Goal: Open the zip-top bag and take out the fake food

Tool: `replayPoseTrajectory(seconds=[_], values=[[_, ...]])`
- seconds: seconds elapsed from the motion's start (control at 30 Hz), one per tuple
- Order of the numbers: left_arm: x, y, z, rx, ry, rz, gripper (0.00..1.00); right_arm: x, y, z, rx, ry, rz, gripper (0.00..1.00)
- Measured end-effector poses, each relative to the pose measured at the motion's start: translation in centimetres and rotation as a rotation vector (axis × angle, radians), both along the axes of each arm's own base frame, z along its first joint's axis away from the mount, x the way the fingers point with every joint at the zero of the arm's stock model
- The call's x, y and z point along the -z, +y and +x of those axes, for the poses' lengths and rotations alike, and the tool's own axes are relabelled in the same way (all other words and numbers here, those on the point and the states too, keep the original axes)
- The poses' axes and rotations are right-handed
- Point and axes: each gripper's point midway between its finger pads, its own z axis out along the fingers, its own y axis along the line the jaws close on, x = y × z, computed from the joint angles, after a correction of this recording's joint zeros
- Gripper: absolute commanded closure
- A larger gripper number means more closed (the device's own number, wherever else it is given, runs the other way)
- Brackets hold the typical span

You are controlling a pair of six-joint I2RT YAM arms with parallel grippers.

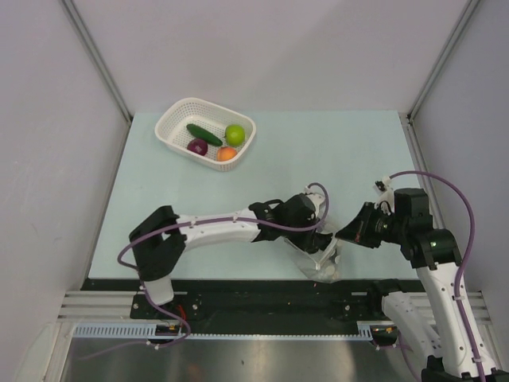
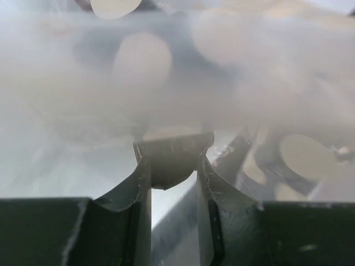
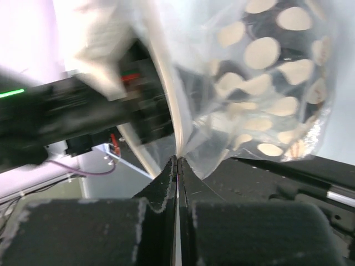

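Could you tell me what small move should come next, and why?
Probably draw the left jaws, with the food they hold, out of the bag: the right pair is shut on the edge of the bag, the left pair is closed on a dark piece of food inside it, so that might bring the food out.

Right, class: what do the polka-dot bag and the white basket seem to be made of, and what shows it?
The zip-top bag looks like thin clear plastic film, glossy: it crinkles, glares, and shows things through it; the dotted panel seems printed. The basket looks like moulded white plastic, judging by its even perforated walls; finish too small to tell.
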Motion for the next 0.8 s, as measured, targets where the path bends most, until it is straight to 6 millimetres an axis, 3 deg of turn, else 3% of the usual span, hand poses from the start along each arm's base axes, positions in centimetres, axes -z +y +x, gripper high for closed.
replayPoseTrajectory(seconds=[0.27, 0.6, 0.8], values=[[-9.0, 0.7, -1.5, 0.066, -0.074, -0.223, 0.85, 0.9, -1.0, 0.0, 0.013, -0.011, -0.062, 1.0], [-14.1, 1.8, -3.8, 0.154, -0.109, -0.408, 0.84, 2.6, -1.4, -1.0, 0.013, 0.019, -0.088, 1.0], [-18.8, 3.2, -3.2, 0.129, -0.174, -0.551, 0.8, 2.6, -1.4, -1.3, 0.012, 0.024, -0.089, 1.0]])
